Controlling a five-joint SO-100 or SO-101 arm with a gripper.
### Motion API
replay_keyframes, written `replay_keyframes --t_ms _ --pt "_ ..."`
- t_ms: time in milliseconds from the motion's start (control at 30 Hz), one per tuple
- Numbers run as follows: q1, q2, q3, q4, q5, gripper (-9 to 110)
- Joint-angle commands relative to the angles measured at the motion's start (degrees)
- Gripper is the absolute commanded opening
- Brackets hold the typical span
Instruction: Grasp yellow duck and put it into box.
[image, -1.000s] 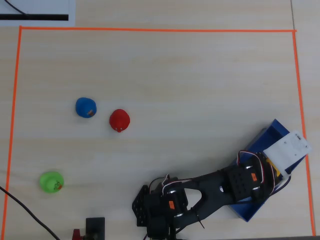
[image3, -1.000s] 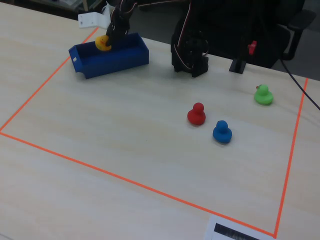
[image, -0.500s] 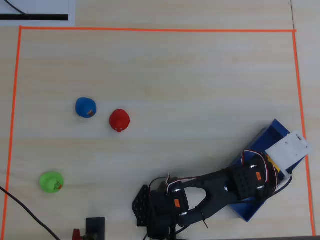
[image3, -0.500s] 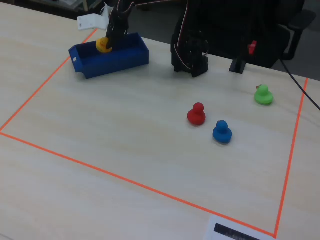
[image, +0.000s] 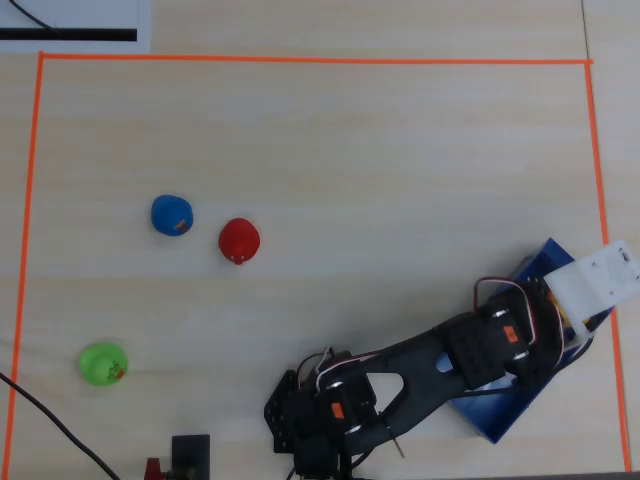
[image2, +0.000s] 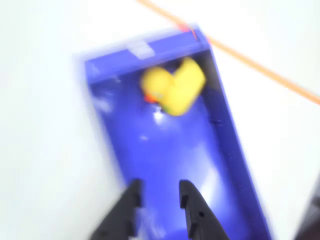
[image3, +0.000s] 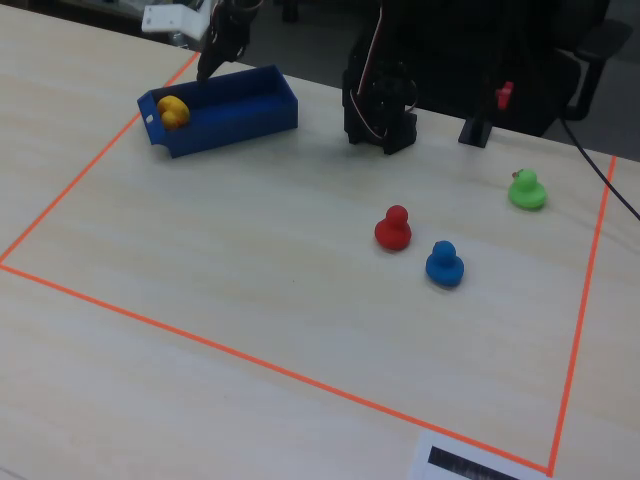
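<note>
Since the yellow duck (image2: 172, 89) already lies inside the box (image2: 226, 145) at its far end, toward the upper middle of the wrist view, and the jaws hang narrow and empty above, a low retreat could knock the box wall.

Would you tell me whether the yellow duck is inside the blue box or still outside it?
Inside. The yellow duck lies on the floor of the box near one end wall, free of the gripper, whose fingers are empty.

Wrist view motion-blurred, table overexposed white; overhead, fixed views sharp, evenly lit.
</note>
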Motion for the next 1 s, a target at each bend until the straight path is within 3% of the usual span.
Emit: replay_keyframes --t_ms 0,233,333,533,700,967 --pt "-10.37 14.24 -4.39 6.68 10.99 0" --pt "-33.31 42.71 12.22 18.28 17.23 0" --pt "-43.59 48.25 14.5 24.96 21.71 0" --pt "-57.3 59.15 29.18 26.72 23.64 0" --pt "-63.63 65.21 40.78 25.66 24.35 0" --pt "-65.21 71.54 57.66 21.88 23.47 0"
